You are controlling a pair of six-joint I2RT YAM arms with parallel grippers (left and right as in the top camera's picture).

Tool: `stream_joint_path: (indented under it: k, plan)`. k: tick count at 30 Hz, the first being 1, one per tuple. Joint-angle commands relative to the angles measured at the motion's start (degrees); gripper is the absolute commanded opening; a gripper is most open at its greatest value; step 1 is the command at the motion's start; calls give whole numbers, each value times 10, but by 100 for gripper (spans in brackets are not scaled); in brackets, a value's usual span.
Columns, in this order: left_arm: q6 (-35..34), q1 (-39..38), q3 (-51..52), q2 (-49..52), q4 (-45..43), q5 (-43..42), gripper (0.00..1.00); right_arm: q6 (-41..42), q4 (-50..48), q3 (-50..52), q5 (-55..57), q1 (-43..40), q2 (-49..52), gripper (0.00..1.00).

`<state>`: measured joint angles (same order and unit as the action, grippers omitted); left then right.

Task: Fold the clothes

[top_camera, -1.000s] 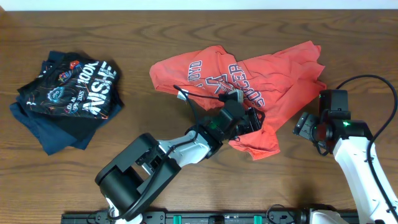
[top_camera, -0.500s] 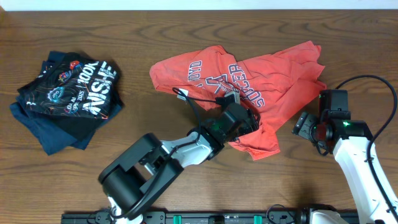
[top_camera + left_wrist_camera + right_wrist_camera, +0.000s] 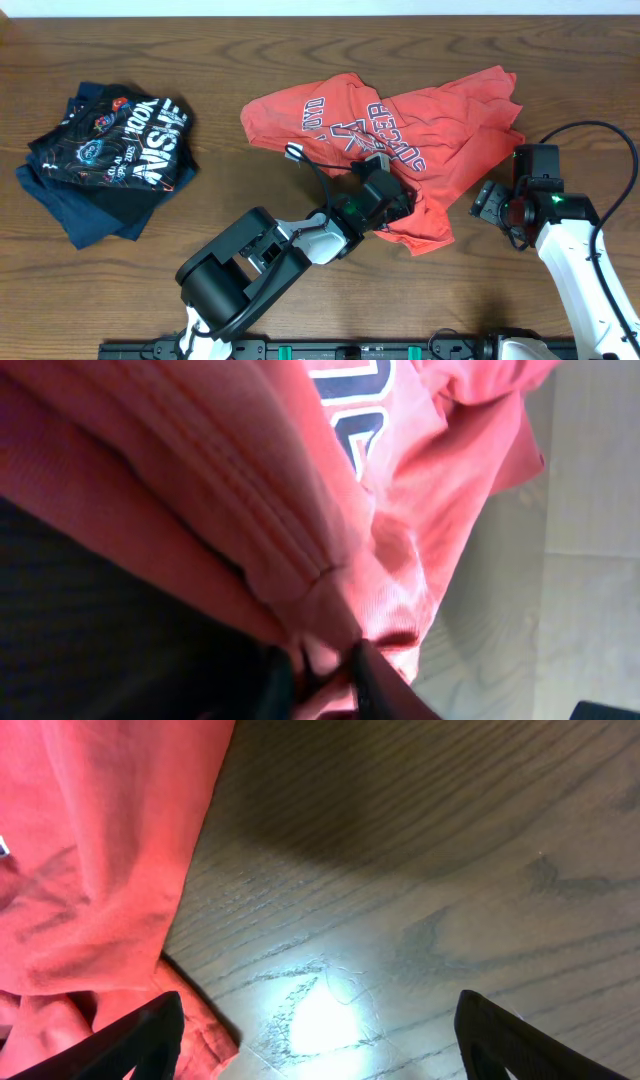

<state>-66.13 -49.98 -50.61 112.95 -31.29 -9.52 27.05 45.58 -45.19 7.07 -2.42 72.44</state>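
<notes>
Left arm point(image 3: 300, 238), right arm point(image 3: 580, 262): white links, black joints, looping black cables; green light on right

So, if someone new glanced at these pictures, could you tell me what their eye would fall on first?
The crumpled red-orange T-shirt at centre-right of the table stands out first, bright against the dark wood, with the left gripper pinching its lower edge. Next comes the pile of dark printed garments at far left, and the right gripper, open over bare wood beside the shirt.
</notes>
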Motion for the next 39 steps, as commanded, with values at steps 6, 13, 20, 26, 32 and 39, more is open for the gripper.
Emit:
stream_joint_path:
  k: [6, 13, 20, 26, 32, 39]
  plan:
    - [27, 1, -7, -7, 33, -21, 6, 11, 1, 1, 0, -4, -9, 85]
    - [123, 46, -7, -93, 290, -19, 6, -10, -2, 1, 3, -4, -9, 85]
    - [201, 146, -7, -198, 600, 65, 6, -45, -27, 1, -7, -4, -9, 90]
    - [229, 229, -5, -213, 704, 92, 6, -70, -65, 1, -28, -6, -5, 89]
    - [280, 266, -3, -213, 695, 19, 6, -70, -81, 1, -30, -18, 23, 90]
    - [284, 265, -3, -213, 672, 18, 56, -70, -70, 1, -33, -18, 41, 91]
